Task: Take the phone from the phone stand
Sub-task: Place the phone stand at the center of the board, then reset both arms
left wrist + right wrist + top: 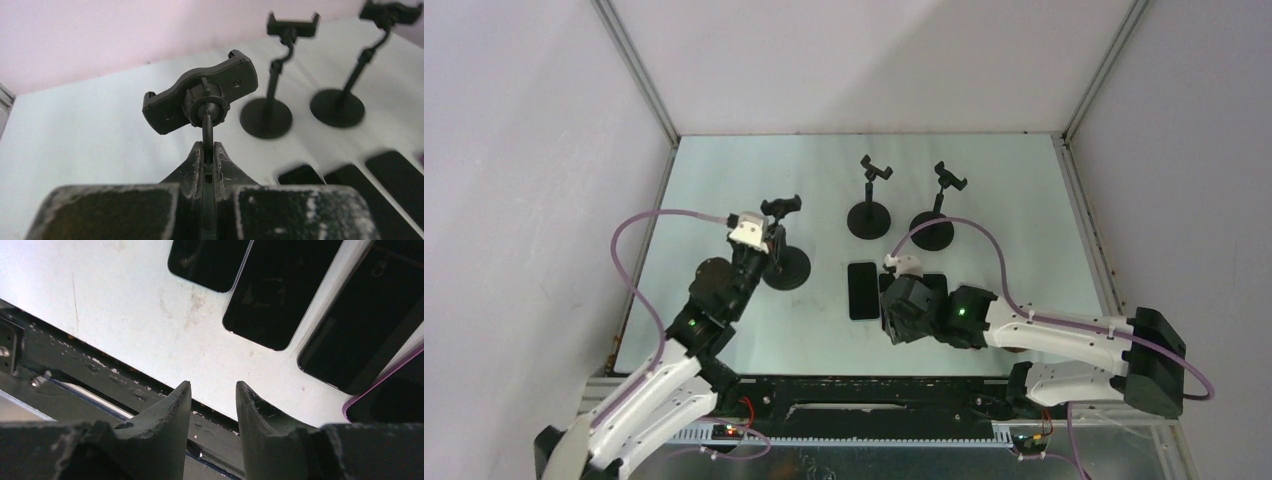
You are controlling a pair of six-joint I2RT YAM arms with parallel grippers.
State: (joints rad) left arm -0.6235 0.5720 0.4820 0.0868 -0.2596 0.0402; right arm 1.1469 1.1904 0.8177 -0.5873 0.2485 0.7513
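The left phone stand (786, 266) is black, and its clamp (201, 98) holds nothing. My left gripper (209, 146) is shut on this stand's thin stem, just below the clamp; in the top view this gripper (767, 241) sits above the round base. Several dark phones lie flat on the table: one (862, 290) shows whole, the others are partly under my right arm. The right wrist view shows them side by side (272, 300). My right gripper (212, 390) stands open and empty, low over the table's near edge beside the phones; in the top view this gripper (906, 310) shows only from above.
Two more empty black stands (869, 215) (934, 228) stand at the back of the table. A dark metal rail (100, 370) runs along the table's near edge. A dark thing with a purple edge (390, 400) lies at the right border of the right wrist view.
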